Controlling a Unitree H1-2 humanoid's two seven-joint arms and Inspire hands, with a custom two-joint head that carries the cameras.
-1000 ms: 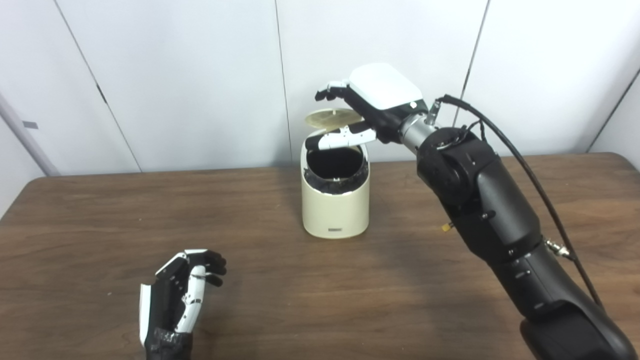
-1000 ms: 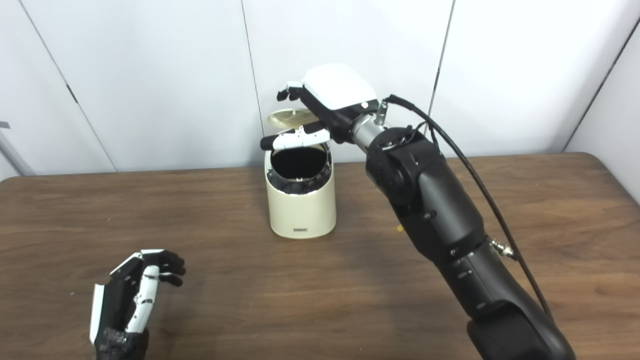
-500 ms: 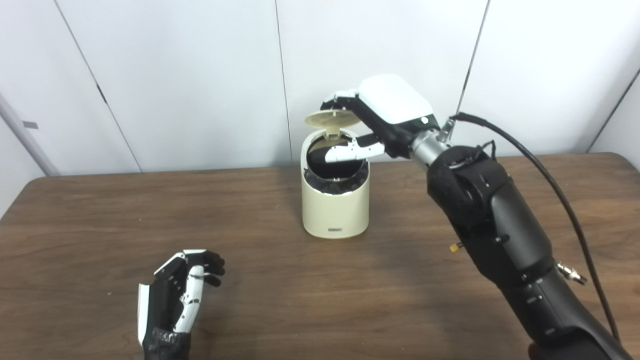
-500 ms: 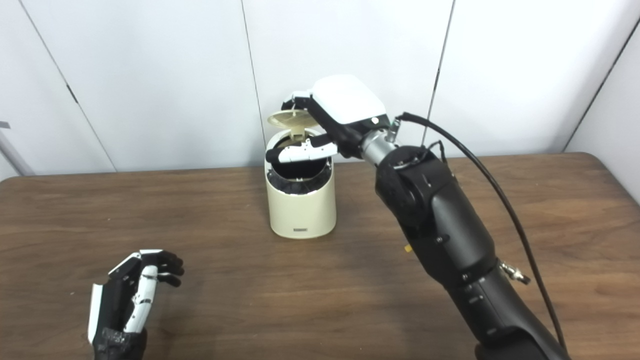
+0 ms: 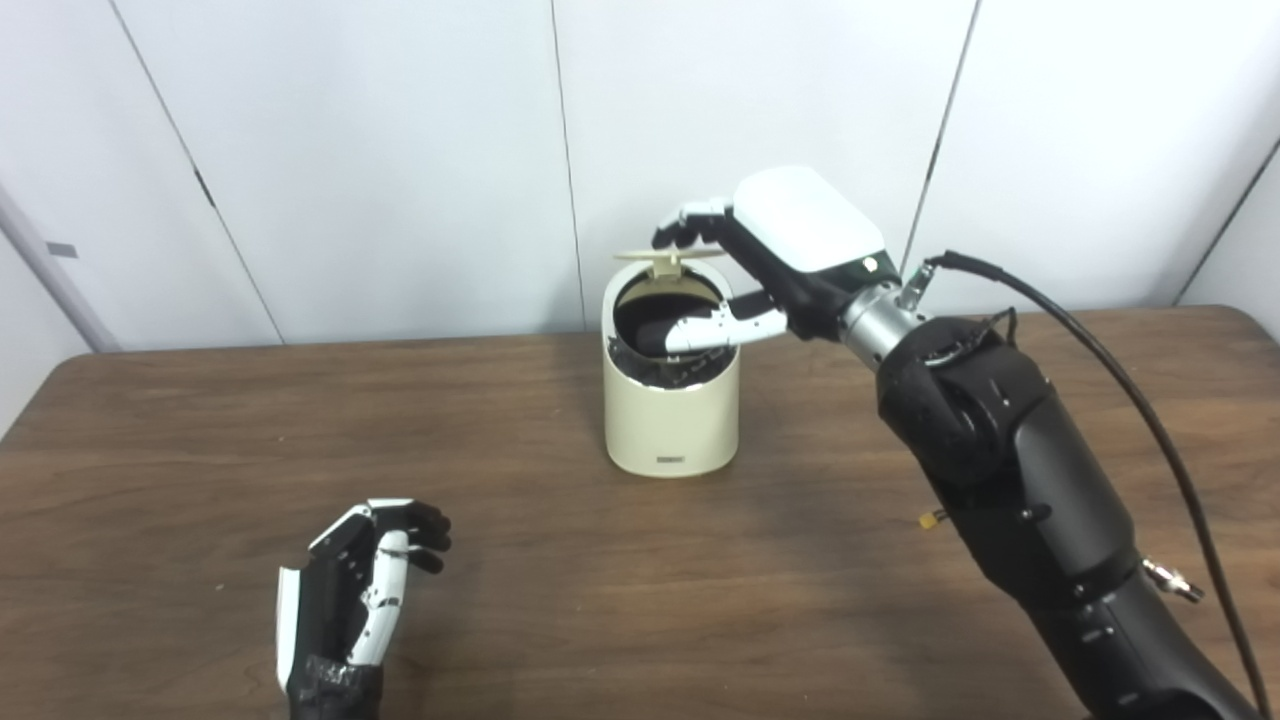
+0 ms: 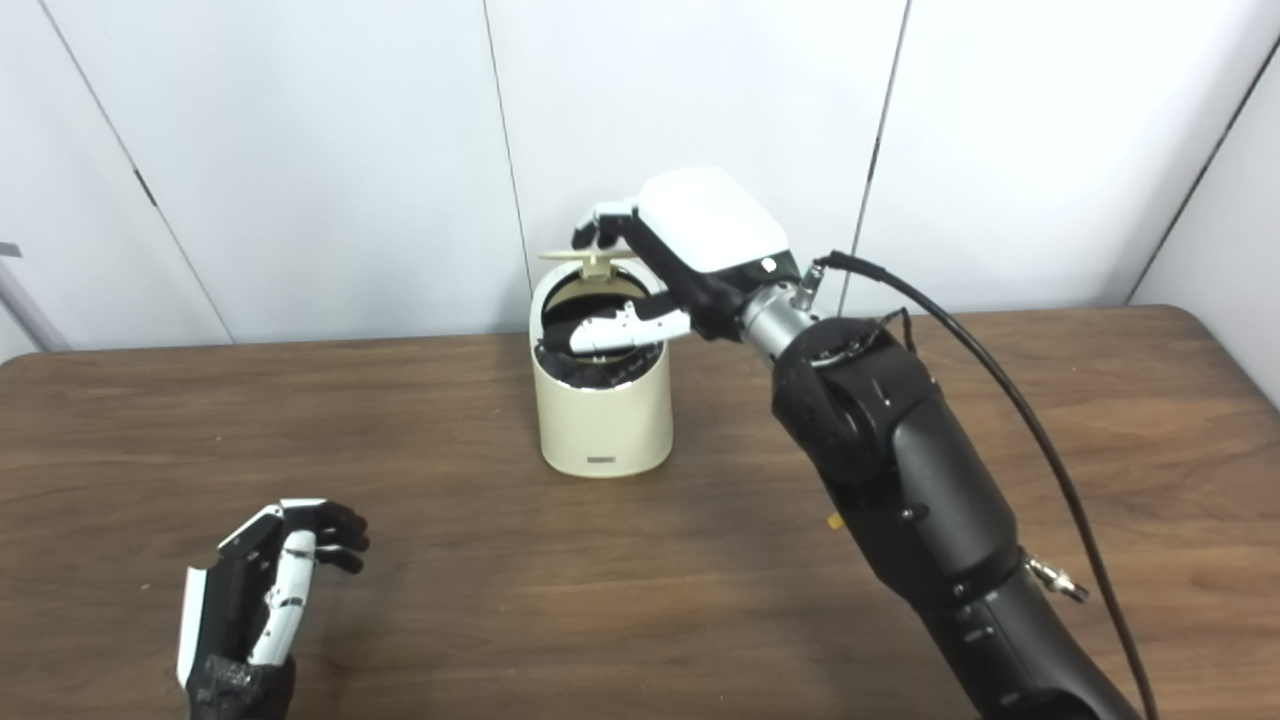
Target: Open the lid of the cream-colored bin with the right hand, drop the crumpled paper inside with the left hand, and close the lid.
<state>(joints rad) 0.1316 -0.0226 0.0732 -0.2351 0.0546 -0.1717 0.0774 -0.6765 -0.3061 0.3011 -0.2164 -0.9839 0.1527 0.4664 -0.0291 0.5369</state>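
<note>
The cream-colored bin [image 5: 670, 420] stands upright at the middle of the brown table [image 5: 200, 450]. Its round lid [image 5: 668, 255] is still tilted up above the rim, about half open, hinged at the back, so the dark liner inside still shows. My right hand [image 5: 770, 250] hovers over the bin, fingertips [image 5: 690, 215] resting on top of the lid and the thumb stretched across the opening below it. My left hand [image 5: 355, 590] rests at the near left of the table, fingers loosely curled and holding nothing. No crumpled paper is visible anywhere.
White wall panels rise right behind the bin. A black cable [image 5: 1120, 380] loops off my right forearm [image 5: 1020, 470], which crosses the right half of the table.
My right hand has come down and back toward me, bringing the lid from tilted wide open to about half open. The left hand has not moved.
</note>
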